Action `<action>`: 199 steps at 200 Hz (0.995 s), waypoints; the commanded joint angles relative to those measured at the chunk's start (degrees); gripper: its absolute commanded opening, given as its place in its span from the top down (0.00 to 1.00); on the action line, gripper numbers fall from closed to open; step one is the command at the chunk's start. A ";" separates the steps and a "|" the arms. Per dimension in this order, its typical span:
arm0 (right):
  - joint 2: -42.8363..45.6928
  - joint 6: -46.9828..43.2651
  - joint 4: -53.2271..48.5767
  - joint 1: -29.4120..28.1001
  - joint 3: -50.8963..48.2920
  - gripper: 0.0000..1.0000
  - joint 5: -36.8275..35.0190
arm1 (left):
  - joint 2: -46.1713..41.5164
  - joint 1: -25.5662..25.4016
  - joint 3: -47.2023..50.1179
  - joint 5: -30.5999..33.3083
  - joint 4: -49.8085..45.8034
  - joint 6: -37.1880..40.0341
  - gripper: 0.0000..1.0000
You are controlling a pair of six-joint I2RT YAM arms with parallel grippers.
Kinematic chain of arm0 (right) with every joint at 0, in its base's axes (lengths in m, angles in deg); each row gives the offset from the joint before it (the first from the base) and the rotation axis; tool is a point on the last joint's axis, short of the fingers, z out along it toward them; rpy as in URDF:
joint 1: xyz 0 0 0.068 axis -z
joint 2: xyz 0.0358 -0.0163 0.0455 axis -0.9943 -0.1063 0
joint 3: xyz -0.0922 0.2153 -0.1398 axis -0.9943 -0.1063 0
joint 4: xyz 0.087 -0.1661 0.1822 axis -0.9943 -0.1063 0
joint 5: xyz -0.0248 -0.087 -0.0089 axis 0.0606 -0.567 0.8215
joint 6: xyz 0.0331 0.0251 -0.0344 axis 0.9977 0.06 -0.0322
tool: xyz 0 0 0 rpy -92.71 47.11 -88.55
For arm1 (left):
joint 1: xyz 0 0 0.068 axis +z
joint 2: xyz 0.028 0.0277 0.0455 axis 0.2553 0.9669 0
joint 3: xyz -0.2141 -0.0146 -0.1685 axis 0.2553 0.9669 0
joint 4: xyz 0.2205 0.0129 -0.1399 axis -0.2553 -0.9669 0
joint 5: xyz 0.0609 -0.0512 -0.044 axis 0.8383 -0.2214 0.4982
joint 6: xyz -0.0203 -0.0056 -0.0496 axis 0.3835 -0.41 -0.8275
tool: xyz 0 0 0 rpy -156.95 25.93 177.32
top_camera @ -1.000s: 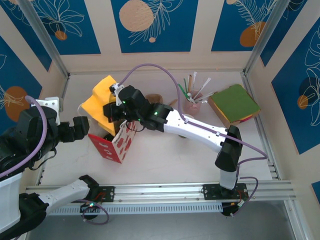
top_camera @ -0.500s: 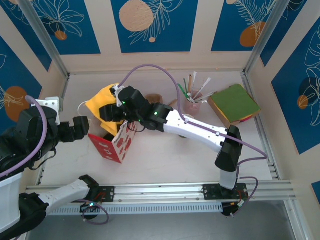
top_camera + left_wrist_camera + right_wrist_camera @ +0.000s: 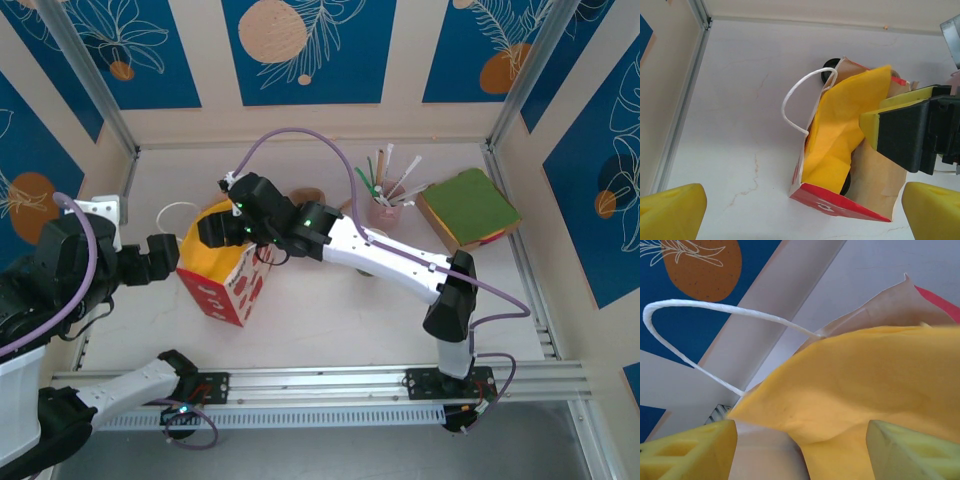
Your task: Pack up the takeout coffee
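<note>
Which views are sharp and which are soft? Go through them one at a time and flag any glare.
Top external: even light, sharp, no glare on the table. Left wrist: paper bag and yellow paper crisp, its own pads soft at the bottom corners. Right wrist: the yellow paper's far edge looks smeared, the white handle is clear.

**Robot test cell, laboratory type**

Setting: a boxed-in lab workbench.
- white table [image 3: 330, 320] closed on three sides by pale board walls
- bare aluminium posts [image 3: 90, 75] at the back corners
- wall panels [image 3: 305, 50] printed with blue leaf-and-fruit motifs
- slotted mounting rail [image 3: 330, 382] along the near edge, carrying the arm bases
- left arm [image 3: 60, 270] and right arm [image 3: 390, 260] reaching over the surface
- purple cables [image 3: 300, 135] looping free above the table
- café-style goods on the table: paper bag [image 3: 225, 285]; cup of stirrers [image 3: 385, 210]; green box [image 3: 468, 208]
</note>
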State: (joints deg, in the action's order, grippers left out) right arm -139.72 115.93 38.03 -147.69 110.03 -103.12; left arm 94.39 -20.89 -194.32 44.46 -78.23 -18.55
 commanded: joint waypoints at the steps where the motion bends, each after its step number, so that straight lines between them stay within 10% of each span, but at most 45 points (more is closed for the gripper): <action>1: 0.31 -1.62 -1.80 -0.75 2.00 0.31 -1.92 | -0.63 0.59 0.76 -0.01 0.91 0.22 0.00; 119: -0.92 -7.18 -8.85 0.86 13.73 0.31 -3.41 | 0.50 0.53 4.89 -3.60 5.02 2.26 0.00; 199: 11.56 -7.35 -12.15 6.57 5.35 0.17 -9.43 | 11.36 0.64 6.61 -10.59 12.65 11.46 0.21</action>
State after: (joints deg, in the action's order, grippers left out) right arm -135.90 108.68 27.19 -143.31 119.36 -108.91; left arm 103.44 -20.87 -188.33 35.65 -69.14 -11.43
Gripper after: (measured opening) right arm 0.794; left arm 0.836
